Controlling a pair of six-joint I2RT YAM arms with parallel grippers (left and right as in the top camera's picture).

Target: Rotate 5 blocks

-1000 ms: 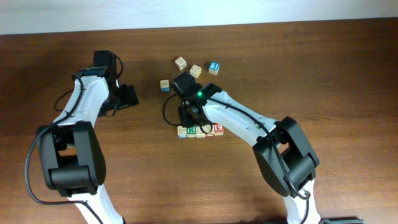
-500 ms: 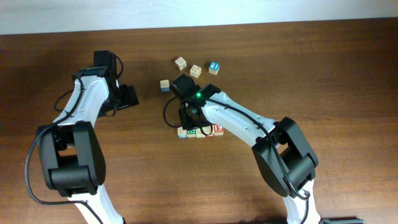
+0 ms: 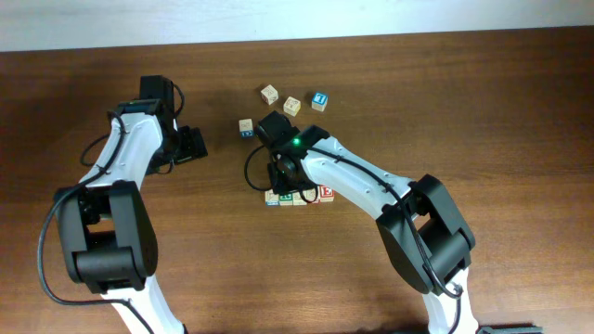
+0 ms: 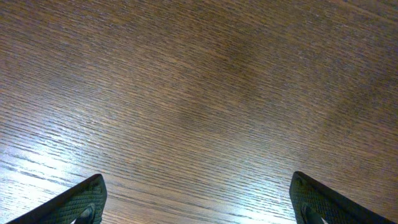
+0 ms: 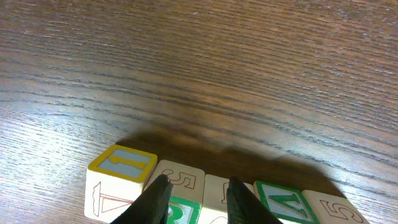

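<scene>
Right arm's folded in over mid-table, wrist tipped down, right gripper (image 5: 199, 202) part open at the row of blocks (image 3: 299, 195), holding nothing. Left arm's crooked off to the left, left gripper (image 4: 199, 202) spread wide over bare table (image 4: 199, 93), grasping nothing. Farther back sit loose cubes (image 3: 291, 105).

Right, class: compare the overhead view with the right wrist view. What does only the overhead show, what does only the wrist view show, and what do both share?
Only overhead: both arms whole, the left gripper over bare wood, and four loose blocks away from the row. Only right wrist: the lettering close up, a yellow-framed 1 and a green A. Both: the row, the right gripper over it, the table.
</scene>
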